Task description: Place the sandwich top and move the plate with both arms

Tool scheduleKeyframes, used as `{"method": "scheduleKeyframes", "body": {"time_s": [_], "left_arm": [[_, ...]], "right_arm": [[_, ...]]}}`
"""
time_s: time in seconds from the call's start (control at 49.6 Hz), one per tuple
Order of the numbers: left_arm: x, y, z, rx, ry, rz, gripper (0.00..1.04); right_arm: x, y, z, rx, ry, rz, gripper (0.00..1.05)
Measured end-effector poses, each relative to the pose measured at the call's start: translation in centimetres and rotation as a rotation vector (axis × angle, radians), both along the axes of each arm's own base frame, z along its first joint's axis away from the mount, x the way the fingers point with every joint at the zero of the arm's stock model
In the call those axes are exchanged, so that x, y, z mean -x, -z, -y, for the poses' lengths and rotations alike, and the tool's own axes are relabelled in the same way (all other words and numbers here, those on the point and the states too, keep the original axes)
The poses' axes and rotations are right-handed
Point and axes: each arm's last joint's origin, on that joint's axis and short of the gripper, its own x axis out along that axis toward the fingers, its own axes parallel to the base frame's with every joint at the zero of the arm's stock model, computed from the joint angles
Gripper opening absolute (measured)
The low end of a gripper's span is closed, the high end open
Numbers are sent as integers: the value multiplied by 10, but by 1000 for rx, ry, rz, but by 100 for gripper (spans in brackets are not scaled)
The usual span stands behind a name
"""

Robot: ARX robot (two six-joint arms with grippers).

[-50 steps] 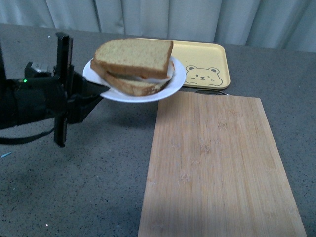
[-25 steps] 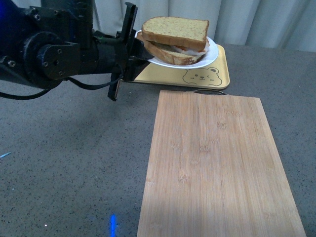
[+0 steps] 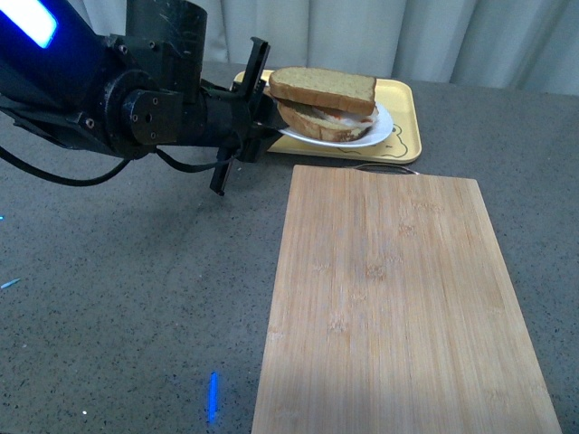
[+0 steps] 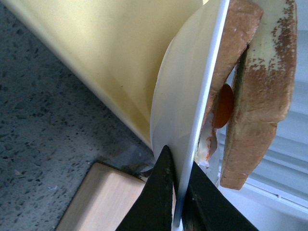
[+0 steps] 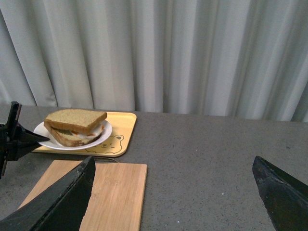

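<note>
Grey speckled countertop (image 3: pixel 136 298) carries a light bamboo cutting board (image 3: pixel 398 298), with a rectangular yellow tray with a bear drawing (image 3: pixel 404 113) at the board's 12 o'clock. The left gripper (image 3: pixel 274 128) pinches the 9 o'clock rim of the small round white plate (image 3: pixel 382 132), which is over the tray. The tan speckled sandwich top (image 3: pixel 323 88) lies on the lower bread slice (image 3: pixel 317 127). The left wrist view shows the orange egg yolk (image 4: pixel 222 106) between the slices. Only the right wrist view shows the right gripper (image 5: pixel 173 161), spread wide, well apart from the plate.

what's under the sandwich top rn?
Under the sandwich top: a fried egg, only its edge and some yolk showing, on a lower bread slice on the white plate. The rest of the egg is covered.
</note>
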Motion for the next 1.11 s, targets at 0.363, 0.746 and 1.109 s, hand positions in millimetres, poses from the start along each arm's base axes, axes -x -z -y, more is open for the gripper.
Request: {"method": "scheduleKeyframes", "body": {"time_s": [0.363,0.746,1.109], "left_arm": [[-13,6,9,-13,1,-1,4],[-9,9,0,-29,-51,-32,44],[47,-28,-35,-307,-252,300,84]], "right_arm": [[0,0,0,0,0,0,95],[0,0,0,0,0,0,95],[0,0,0,0,0,0,95]]}}
